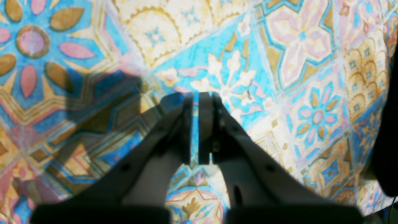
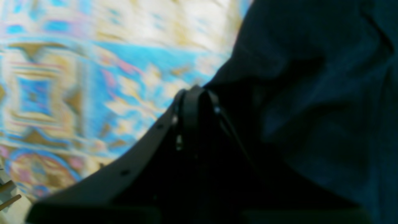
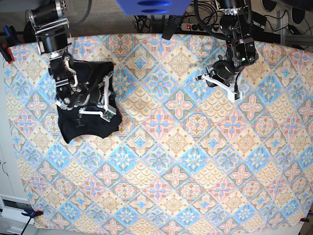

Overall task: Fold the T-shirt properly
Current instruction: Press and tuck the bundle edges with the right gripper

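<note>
Left wrist view: our left claw (image 1: 199, 127) hangs closed and empty above the patterned tabletop (image 1: 279, 62). Right wrist view, blurred: our right claw (image 2: 194, 102) is closed, its tips at the T-shirt (image 2: 311, 93); a grip we cannot confirm. Base view: the T-shirt (image 3: 83, 125) lies folded into a rough rectangle near the tabletop's (image 3: 171, 171) far left corner, under our right claw (image 3: 105, 110).

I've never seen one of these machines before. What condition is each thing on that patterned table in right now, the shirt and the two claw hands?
Plain black cloth T-shirt: folded into a compact, rough rectangle near the table's far left edge in the base view, mostly flat.
Right gripper: jaws shut, at the shirt's edge; whether it pinches cloth is unclear.
Left gripper: jaws shut, holding nothing, over bare tablecloth away from the shirt.
Colourful tile-patterned tablecloth: spread flat.
</note>
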{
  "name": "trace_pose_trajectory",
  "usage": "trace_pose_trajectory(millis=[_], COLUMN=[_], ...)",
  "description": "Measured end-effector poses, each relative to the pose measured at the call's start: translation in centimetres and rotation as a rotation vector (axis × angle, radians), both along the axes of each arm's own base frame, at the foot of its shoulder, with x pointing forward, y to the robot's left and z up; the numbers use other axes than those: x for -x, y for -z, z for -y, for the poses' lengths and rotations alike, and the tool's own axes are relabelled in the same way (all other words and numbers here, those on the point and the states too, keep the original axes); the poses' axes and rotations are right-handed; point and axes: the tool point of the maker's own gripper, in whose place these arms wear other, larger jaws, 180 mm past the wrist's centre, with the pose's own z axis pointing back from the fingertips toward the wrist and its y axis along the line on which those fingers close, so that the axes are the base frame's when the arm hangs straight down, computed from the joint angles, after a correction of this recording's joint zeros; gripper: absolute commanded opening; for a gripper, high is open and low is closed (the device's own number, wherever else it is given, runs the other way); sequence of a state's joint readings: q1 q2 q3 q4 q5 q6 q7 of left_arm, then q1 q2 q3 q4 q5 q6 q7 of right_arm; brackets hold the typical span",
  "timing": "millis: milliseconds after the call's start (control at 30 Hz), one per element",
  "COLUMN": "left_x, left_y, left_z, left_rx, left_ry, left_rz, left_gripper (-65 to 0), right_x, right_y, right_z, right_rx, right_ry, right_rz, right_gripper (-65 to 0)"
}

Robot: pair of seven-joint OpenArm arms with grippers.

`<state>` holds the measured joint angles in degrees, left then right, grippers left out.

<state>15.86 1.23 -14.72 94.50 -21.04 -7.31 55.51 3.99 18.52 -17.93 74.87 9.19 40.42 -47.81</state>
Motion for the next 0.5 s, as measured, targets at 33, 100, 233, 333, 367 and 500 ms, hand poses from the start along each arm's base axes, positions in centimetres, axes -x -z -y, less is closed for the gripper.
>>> trace_pose_trajectory(millis=[33,100,233,333,367,500], left_x=[0.0,0.0,-0.1,-0.1,-0.1,-0.2], left_y=[0.0,0.0,-0.1,0.0,0.0,-0.3], left_z=[0.0,0.0,0.0,-0.1,-0.1,0.3], left_rx=[-0.001,0.000,0.000,-0.003,-0.001,0.046], left_ry=[0.000,0.000,0.000,0.000,0.000,-0.012], left_rz=[0.000,0.000,0.003,0.002,0.002,0.014], left_gripper=[-62.0,-62.0,-62.0,-62.0,-62.0,-62.0], right_x=[-0.2,-0.6,-0.9,-0.9,-0.9,-1.0], right_y=[-0.1,-0.1,-0.1,-0.2,-0.1,-1.4], right_z=[0.4,1.1,1.7,1.6,1.7,1.3], right_rx=[0.010,0.028,0.035,0.037,0.038,0.076], right_ry=[0.003,0.006,0.015,0.012,0.012,-0.028], right_rz=[0.001,-0.002,0.002,0.006,0.005,0.044], right_gripper=[-60.5,-60.5,-60.5,-60.5,-60.5,-60.5])
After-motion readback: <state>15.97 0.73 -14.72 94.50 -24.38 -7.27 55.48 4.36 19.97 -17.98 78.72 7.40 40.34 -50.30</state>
